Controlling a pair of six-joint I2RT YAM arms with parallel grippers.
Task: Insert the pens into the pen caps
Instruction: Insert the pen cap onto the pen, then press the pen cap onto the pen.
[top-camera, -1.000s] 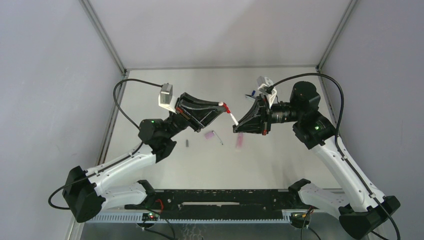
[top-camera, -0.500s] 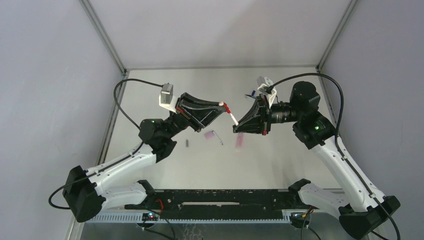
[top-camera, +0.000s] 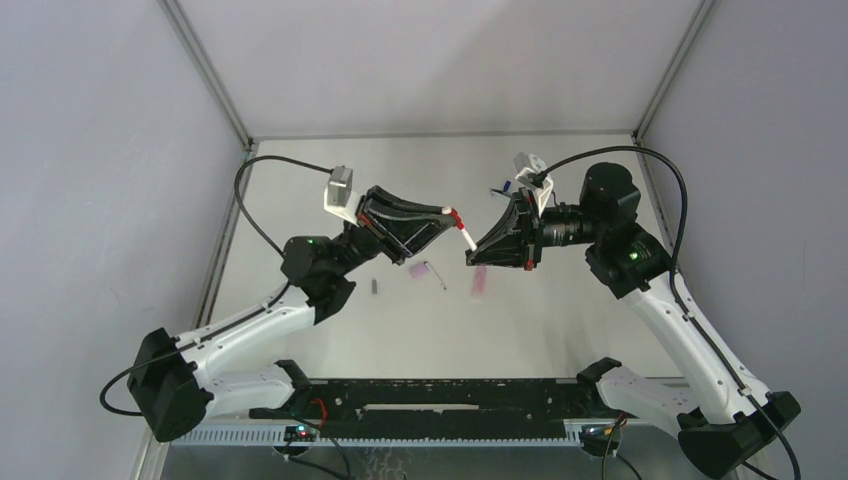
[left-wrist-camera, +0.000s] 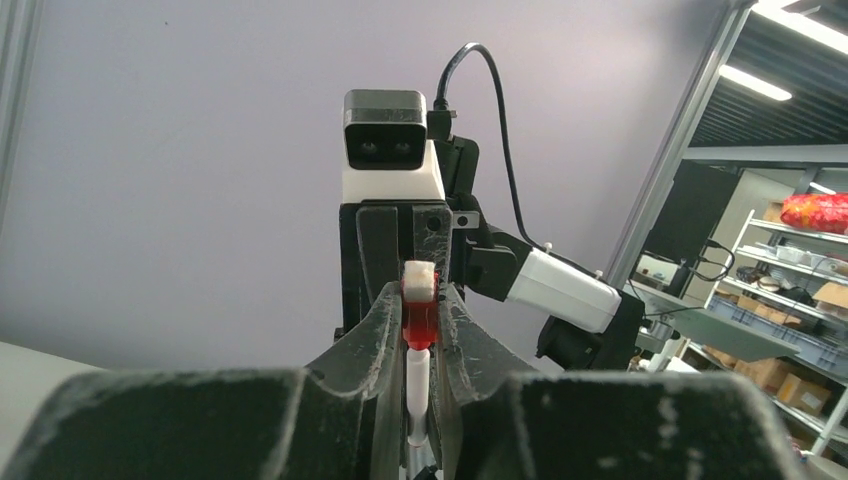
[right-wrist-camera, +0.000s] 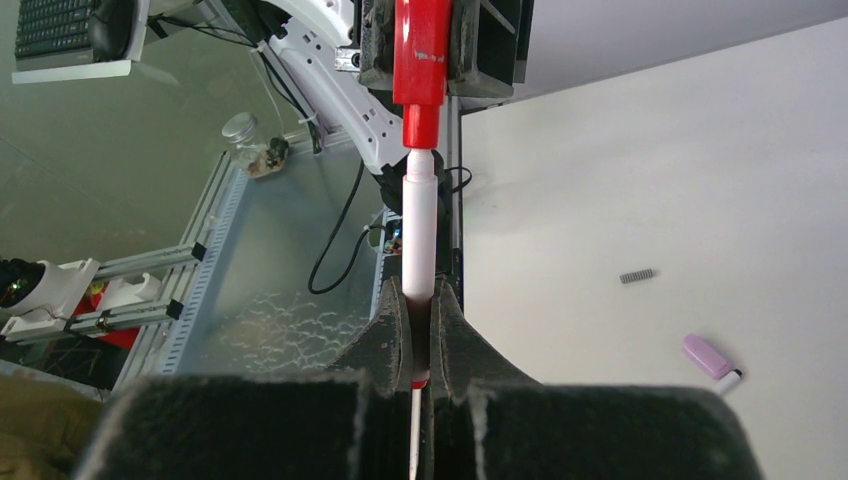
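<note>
change: left arm's elbow and wrist camera were shifted slightly rightward since a second earlier; the pen-cap junction was left nearly unchanged.
left gripper (top-camera: 447, 212): narrowly parted, clamped on short red plastic cap (left-wrist-camera: 419, 322), held above the table.
right gripper (top-camera: 470, 259): closed tight on thin white-barrelled stick pen (right-wrist-camera: 418, 235), its tip entered into the cap mouth.
advice: pen and cap should be kept on one line, pushed straight along the barrel, no sideways load, until seated.
pose: both arms were raised mid-table, grippers pointed at each other, left wrist tilted upward, right wrist level.
rest: pink block (top-camera: 419, 270), thick pink marker (top-camera: 480, 281) and a small grey spring (top-camera: 375, 286) were left lying on white table (top-camera: 560, 320).
</note>
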